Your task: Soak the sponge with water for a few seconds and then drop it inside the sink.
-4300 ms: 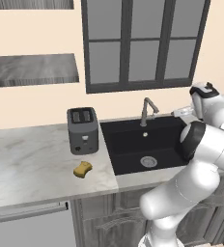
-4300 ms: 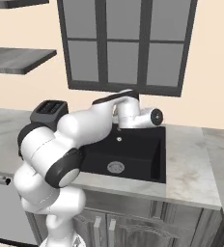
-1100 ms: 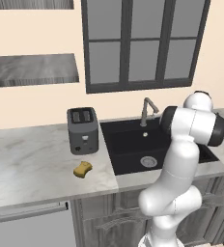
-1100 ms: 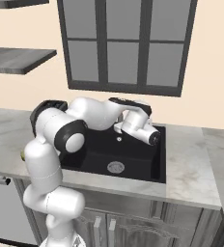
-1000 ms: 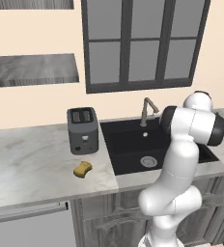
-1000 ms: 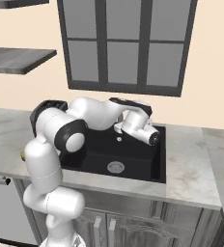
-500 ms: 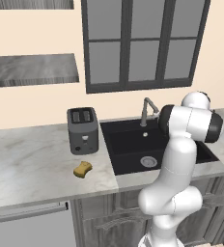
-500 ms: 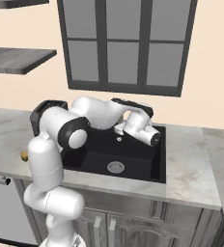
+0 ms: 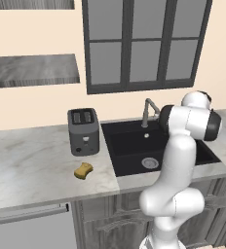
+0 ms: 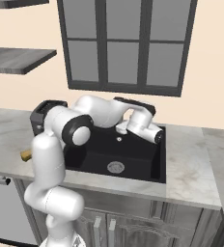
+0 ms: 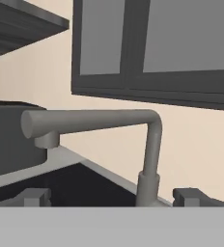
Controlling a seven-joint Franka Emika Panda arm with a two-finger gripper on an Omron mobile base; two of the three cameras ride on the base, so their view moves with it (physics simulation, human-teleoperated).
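The yellow-orange sponge (image 9: 84,170) lies on the marble counter in front of the toaster and left of the sink; its tip (image 10: 26,154) peeks out beside the arm. The black sink (image 9: 129,146) has a round silver drain (image 9: 149,163) and holds nothing else. My gripper (image 11: 113,198) is open, its fingertips (image 11: 36,197) wide apart, and it hovers over the back of the basin (image 10: 94,154) facing the grey faucet (image 11: 150,144). The spout points left in the hand view. No water stream is visible.
A dark grey toaster (image 9: 83,131) stands on the counter just left of the sink. A dark-framed window (image 9: 144,44) sits above the faucet, and a grey shelf (image 9: 32,70) hangs on the wall to the left. Marble counter (image 10: 186,159) continues right of the sink.
The arm has shifted a little to the left, bringing the hand closer to the faucet. The sponge has stayed where it was.
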